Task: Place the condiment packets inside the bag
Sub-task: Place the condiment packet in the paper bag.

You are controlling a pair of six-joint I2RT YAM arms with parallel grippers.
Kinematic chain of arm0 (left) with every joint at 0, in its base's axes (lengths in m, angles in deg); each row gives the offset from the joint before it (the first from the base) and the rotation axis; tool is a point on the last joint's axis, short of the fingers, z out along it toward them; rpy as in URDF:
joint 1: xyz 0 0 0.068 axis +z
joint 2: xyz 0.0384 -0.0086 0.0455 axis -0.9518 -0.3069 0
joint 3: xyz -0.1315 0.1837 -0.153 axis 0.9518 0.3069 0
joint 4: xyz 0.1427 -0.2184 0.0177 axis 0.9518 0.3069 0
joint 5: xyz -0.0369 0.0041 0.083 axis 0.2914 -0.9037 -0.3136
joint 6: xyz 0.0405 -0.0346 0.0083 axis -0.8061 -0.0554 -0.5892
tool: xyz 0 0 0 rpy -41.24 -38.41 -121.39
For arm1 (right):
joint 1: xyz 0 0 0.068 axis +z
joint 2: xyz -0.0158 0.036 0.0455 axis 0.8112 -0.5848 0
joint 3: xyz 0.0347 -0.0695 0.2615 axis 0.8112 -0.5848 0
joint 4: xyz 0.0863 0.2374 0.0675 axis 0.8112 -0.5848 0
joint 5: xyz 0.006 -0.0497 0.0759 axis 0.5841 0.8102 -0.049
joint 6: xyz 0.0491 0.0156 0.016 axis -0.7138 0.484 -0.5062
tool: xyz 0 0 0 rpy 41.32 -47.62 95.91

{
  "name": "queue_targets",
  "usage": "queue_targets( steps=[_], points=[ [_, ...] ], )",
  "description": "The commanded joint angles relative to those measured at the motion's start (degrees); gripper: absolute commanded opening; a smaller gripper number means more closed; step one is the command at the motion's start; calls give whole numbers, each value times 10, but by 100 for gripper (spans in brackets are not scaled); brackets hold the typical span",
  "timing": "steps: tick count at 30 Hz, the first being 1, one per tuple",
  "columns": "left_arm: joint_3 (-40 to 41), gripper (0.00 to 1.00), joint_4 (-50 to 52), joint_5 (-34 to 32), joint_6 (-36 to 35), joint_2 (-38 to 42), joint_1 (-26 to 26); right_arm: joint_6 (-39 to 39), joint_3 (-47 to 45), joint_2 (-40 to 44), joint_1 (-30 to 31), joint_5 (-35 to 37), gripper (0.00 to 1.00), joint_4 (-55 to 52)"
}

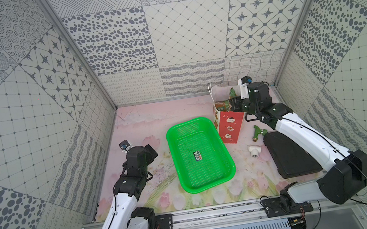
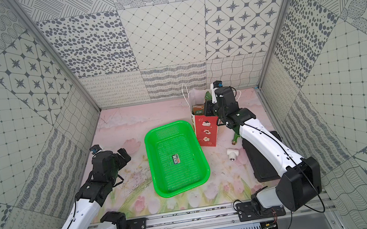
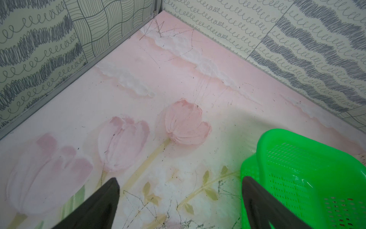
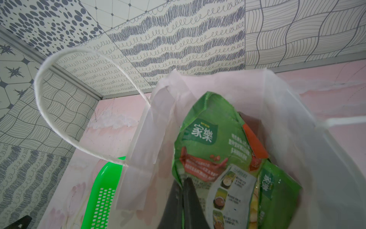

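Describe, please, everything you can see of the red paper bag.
The bag is a small paper gift bag, red outside with white cloud motifs, white inside, with white cord handles. It stands upright and open near the back of the table, beside the green basket. Green condiment packets stick up from its mouth, where the right gripper is shut on one packet's edge.

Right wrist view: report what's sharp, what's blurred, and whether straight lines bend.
Right wrist view: the logo on the condiment packet is fairly sharp and readable; the right tool is a dark, out-of-focus wedge at the frame edge; the white inside of the bag looks washed out and soft; the wall seams look straight.
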Motion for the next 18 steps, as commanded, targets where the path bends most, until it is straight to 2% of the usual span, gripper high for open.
queue_targets(
  steps=[1, 7, 9, 10, 14, 18],
  points=[
    [9, 99, -41, 39, -22, -2, 16, -25, -6, 27, -1, -60, 0, 29],
    [17, 100, -54, 53, -40, 1, 18, -37, -7, 45, -1, -103, 1, 14],
    [16, 99, -55, 56, -42, 0, 17, -38, 3, 55, -1, -118, 18, -8],
    [16, 99, -57, 57, -43, 0, 17, -38, 6, 59, -1, -121, 23, -15],
    [14, 99, -58, 68, -46, 1, 18, -33, 15, 85, -1, -123, 41, -43],
    [15, 99, -54, 79, -44, 10, 17, -23, 17, 118, -1, -117, 54, -68]
  ],
)
